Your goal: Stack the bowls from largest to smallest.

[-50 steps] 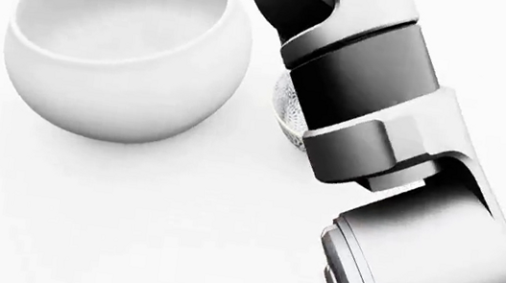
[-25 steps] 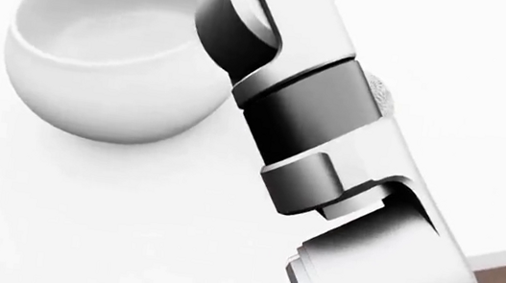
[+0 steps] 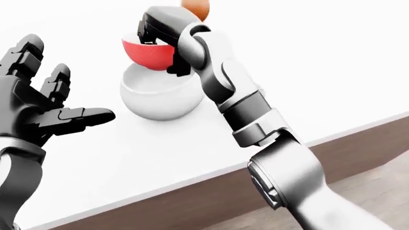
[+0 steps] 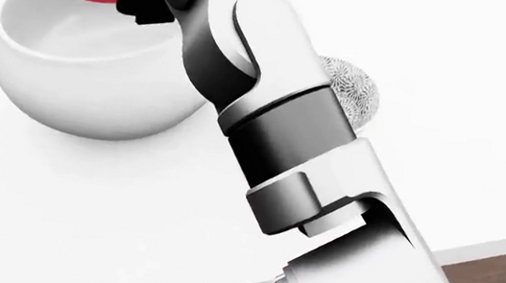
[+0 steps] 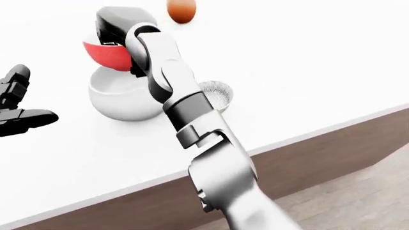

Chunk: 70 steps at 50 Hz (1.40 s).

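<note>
Compared with a second ago, we now see the red bowl [image 3: 148, 56] in the head view, carried in over the white bowl [image 3: 159, 96]; back then at most a sliver of it showed. Our right hand [image 3: 157, 36] has its dark fingers clamped on the red bowl's rim, holding it tilted just above the white bowl's opening; we cannot tell whether the two touch. The red bowl is smooth and matte, the white one round-bellied, thick-walled and glossy. To the arm's right sits a small grey bowl [image 5: 217, 93] with a dense floral print. A smooth orange bowl [image 5: 181, 10] rests higher on the white table [image 3: 307, 72]. Our left hand [image 3: 38, 103] hovers with fingers spread apart, holding nothing.
</note>
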{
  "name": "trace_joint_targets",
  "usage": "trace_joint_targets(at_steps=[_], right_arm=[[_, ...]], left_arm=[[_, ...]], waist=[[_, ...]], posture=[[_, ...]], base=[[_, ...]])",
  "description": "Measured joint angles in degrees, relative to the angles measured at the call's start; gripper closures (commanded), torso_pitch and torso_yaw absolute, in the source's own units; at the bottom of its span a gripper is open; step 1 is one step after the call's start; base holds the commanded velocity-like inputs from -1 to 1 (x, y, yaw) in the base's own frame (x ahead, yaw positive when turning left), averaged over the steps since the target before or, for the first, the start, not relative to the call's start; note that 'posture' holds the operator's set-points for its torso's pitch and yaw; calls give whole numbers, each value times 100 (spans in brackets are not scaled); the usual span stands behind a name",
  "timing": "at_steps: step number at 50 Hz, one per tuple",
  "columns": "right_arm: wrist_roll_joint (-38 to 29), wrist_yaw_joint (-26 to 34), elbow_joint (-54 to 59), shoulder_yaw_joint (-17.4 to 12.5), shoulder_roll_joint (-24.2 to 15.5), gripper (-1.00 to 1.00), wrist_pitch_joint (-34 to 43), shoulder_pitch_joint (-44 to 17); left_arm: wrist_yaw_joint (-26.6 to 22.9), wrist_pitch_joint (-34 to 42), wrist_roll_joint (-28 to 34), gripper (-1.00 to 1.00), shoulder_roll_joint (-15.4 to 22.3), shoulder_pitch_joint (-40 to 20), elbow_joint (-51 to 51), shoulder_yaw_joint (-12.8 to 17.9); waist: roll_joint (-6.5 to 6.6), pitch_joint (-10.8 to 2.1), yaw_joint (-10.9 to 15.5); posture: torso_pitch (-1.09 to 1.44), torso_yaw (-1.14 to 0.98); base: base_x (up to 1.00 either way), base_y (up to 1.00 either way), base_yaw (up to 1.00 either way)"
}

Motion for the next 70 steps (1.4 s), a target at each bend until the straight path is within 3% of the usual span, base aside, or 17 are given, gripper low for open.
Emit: trace_joint_targets(at_steps=[5, 6, 8, 16, 21, 25, 38, 46, 54, 70], right_arm=[[7, -140, 174, 9, 36, 100, -86, 7], [3, -146, 193, 15, 45, 65, -90, 14], [-16, -167, 218, 33, 55, 51, -123, 50], [-61, -116, 334, 53, 74, 11, -217, 126], [-112, -182, 367, 55, 75, 9, -235, 117], [-151, -219, 373, 51, 81, -12, -255, 131], [-208, -51, -114, 42, 41, -7, -319, 196], [-249, 442, -716, -47, -146, -8, -163, 134], [-268, 1171, -1846, -161, -509, -10, 20, 105], [-261, 3139, -4854, -574, -1518, -18, 413, 1255]], left_arm=[[-64, -42, 38, -100, 5, 60, 49, 52], [-79, -61, 45, -100, 8, 73, 54, 69], [-101, -95, 78, -100, 14, 84, 78, 63], [-153, -140, 168, -100, -13, 52, 111, -29], [-160, -80, 163, -100, -20, 39, 102, 17], [-184, -133, 185, -100, -41, 96, 75, 41], [-248, -173, 307, -100, -95, 74, 105, -15], [-238, -130, 359, -100, -154, 50, 74, -73], [-173, -66, 344, -100, -174, -10, -7, -140], [-75, 85, 545, -100, -318, -209, -76, -422]], waist=[[-7, -7, -1], [-6, -9, -1], [-6, -16, 3], [-15, -6, 12], [-22, -12, 2], [-12, -26, 5], [-16, -57, 14], [-31, -15, 20], [-63, -25, 28], [-143, 9, 37]], posture=[[0, 0], [0, 0], [0, 0], [0, 0], [0, 0], [0, 0], [0, 0], [0, 0], [0, 0], [0, 0]], base=[[0, 0, 0], [0, 0, 0], [0, 0, 0], [0, 0, 0], [0, 0, 0], [0, 0, 0], [0, 0, 0], [0, 0, 0], [0, 0, 0], [0, 0, 0]])
